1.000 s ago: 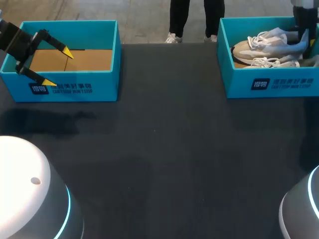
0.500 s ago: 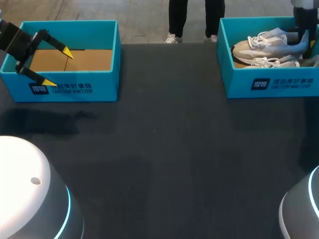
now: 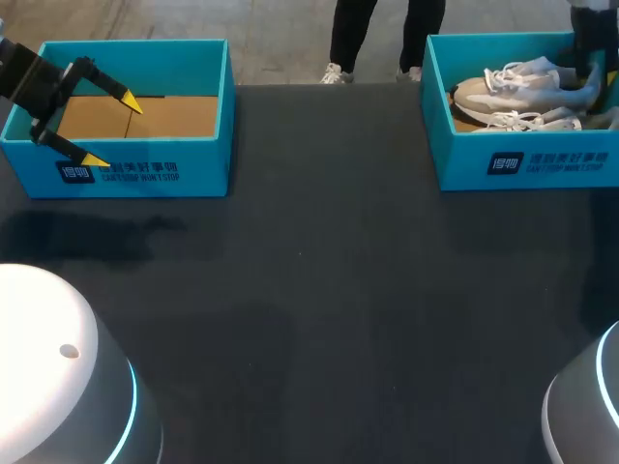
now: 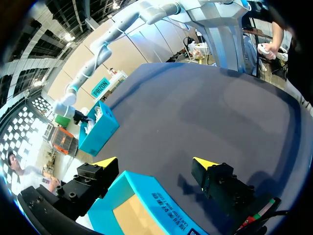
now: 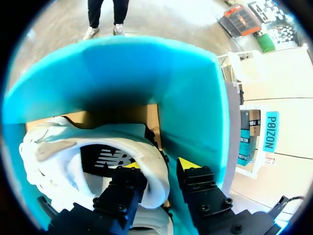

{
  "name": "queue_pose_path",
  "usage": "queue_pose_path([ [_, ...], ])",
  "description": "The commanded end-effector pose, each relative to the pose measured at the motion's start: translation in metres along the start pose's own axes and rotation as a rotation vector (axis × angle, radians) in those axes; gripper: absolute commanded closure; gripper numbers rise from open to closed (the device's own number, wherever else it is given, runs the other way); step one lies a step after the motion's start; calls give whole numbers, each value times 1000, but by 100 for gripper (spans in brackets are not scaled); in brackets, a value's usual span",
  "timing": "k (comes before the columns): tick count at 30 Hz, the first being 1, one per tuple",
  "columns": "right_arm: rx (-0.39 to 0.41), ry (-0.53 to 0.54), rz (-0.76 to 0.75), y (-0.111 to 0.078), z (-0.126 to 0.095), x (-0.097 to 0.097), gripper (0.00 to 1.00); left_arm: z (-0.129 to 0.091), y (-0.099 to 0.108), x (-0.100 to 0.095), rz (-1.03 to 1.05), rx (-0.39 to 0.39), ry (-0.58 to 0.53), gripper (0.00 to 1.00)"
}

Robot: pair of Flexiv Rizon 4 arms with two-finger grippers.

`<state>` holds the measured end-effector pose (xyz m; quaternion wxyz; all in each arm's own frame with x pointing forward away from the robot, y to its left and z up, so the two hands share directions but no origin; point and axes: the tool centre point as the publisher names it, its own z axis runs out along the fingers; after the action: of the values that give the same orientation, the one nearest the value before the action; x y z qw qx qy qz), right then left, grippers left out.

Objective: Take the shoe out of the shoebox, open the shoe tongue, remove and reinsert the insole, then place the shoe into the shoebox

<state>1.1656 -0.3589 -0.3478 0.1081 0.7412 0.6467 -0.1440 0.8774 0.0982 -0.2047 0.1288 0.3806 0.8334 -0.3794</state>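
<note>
A white, beige and pale-blue shoe [image 3: 513, 92] stands upright in the right teal shoebox [image 3: 522, 155]. My right arm [image 3: 592, 34] comes down at the shoe's heel end. In the right wrist view my right gripper [image 5: 157, 169] straddles the heel collar of the shoe [image 5: 73, 147]. One finger is inside the shoe and the other outside, with a thin gap, so the gripper is open. My left gripper [image 3: 113, 130] hangs wide open over the near left corner of the empty left shoebox [image 3: 145, 53]. In the left wrist view my left gripper [image 4: 155, 162] spans that box's wall [image 4: 146, 196].
A second white laced shoe [image 3: 527, 121] lies in front of the first in the right box. The teal box wall [image 5: 195, 98] stands close beside my right gripper's outer finger. The dark table [image 3: 319, 290] stretches between the two boxes. The right box [image 4: 98, 132] shows across the table.
The right gripper's fingers have spread apart. The shoe's heel has settled a little lower in the box. The left arm has not moved.
</note>
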Motion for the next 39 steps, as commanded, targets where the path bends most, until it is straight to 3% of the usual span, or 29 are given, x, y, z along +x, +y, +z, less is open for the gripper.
queue_pose_path([
  [1,-20,5,4,-5,-17,-5,63,-1,0,0,1,-2,3,0],
  [13,-143,57,-46,-26,-82,-3,59,-1,0,0,1,-2,3,0],
  [21,-204,85,-169,-54,-105,2,59,-1,0,0,1,-2,3,0],
  [30,-211,72,-223,-90,-122,-1,60,-1,0,0,1,-2,3,0],
  [31,-212,69,-227,-93,-123,-1,60,-2,-3,-8,-37,0,-39,0],
  [35,-229,79,-234,-100,-130,0,60,0,-17,-38,-251,-138,-177,0],
  [36,-233,83,-238,-101,-132,1,59,-1,-20,-43,-308,-143,-173,0],
  [39,-249,87,-258,-104,-139,6,59,5,-24,-59,-519,-284,-132,0],
])
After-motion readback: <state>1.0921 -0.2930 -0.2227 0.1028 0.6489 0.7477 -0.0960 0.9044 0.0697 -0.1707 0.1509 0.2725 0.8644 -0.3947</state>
